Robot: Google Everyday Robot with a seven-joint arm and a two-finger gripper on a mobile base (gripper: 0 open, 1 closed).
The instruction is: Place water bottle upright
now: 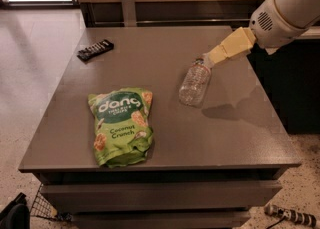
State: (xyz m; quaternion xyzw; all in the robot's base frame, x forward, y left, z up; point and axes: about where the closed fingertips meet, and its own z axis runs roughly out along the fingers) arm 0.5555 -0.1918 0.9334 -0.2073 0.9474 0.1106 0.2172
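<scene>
The gripper (211, 58) hangs at the lying water bottle's (195, 83) cap; clenched or released, cannot tell. Open table (150, 48) spreads to its left.

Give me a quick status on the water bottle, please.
Gripper by the cap end of the water bottle. Bottle lying on its side, not upright. Green snack bag lies apart, not in the way.
</scene>
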